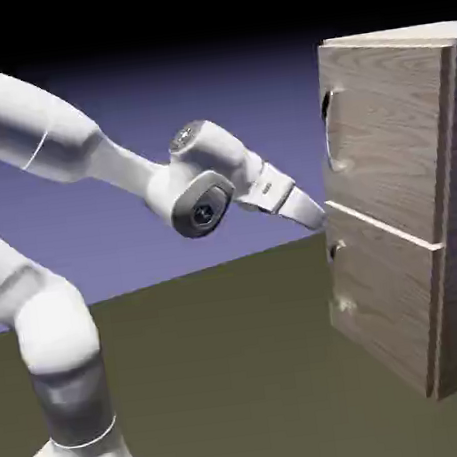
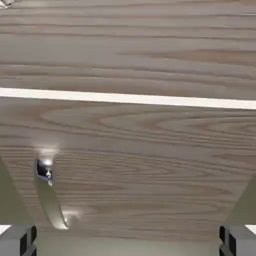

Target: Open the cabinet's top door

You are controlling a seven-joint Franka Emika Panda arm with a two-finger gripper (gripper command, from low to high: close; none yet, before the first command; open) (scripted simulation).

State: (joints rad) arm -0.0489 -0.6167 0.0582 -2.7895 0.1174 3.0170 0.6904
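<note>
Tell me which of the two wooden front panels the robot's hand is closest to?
The lower wood-grain panel: the open gripper hovers at its top edge, just under the seam below the top door.

A rendered simulation scene is being shown: a flat olive table (image 1: 240, 372), a plain blue-violet backdrop (image 1: 158, 110), a white arm (image 1: 72, 151), and a wood-grain cabinet (image 1: 401, 201) at right
</note>
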